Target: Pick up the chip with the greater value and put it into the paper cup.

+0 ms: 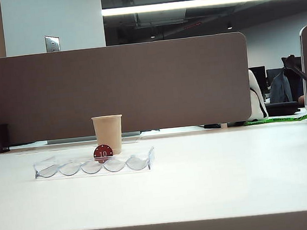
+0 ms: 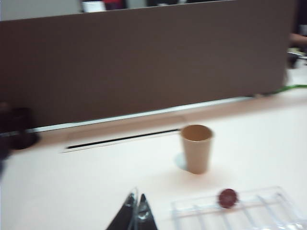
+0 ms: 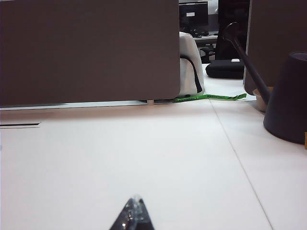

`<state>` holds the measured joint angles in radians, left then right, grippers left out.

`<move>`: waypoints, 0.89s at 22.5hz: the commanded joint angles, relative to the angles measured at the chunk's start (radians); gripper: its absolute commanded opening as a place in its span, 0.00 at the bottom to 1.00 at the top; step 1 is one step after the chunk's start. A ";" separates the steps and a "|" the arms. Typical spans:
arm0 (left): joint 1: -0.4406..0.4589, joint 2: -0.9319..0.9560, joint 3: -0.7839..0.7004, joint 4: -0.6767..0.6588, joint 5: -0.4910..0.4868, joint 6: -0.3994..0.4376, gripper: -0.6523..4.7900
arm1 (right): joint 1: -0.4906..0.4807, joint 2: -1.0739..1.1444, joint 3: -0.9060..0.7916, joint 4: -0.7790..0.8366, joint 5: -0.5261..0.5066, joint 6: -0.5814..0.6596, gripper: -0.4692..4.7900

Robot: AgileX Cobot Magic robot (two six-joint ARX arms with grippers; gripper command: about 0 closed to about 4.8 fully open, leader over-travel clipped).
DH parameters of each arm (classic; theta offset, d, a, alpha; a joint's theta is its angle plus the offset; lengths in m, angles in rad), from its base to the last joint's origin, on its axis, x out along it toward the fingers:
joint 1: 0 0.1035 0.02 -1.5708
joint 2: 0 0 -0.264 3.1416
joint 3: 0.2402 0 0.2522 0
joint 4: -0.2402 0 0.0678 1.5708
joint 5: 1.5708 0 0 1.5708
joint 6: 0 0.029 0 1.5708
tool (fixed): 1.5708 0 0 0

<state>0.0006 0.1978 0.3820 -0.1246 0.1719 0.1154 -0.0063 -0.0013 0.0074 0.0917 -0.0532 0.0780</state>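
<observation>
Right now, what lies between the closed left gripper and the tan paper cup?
Only bare white table, as the left wrist view shows. The left gripper is shut and empty; the tan paper cup stands upright beyond it.

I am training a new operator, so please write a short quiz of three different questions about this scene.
1. True or false: the red round chip marked 10 stands in the clear plastic scalloped tray.
2. The tan paper cup is: A) upright behind the tray; B) tipped over; C) inside the tray.
3. How are the left gripper and the right gripper, each seen over the white table?

Key:
1. True.
2. A.
3. Both shut, holding nothing.
</observation>
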 commanded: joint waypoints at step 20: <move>-0.003 -0.193 -0.226 0.054 -0.053 -0.134 0.11 | 0.001 -0.001 -0.001 0.048 0.023 0.000 0.08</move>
<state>-0.0010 0.0051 0.1574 -0.1242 0.1192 -0.0147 -0.0055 -0.0013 0.0074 0.1177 -0.0296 0.0780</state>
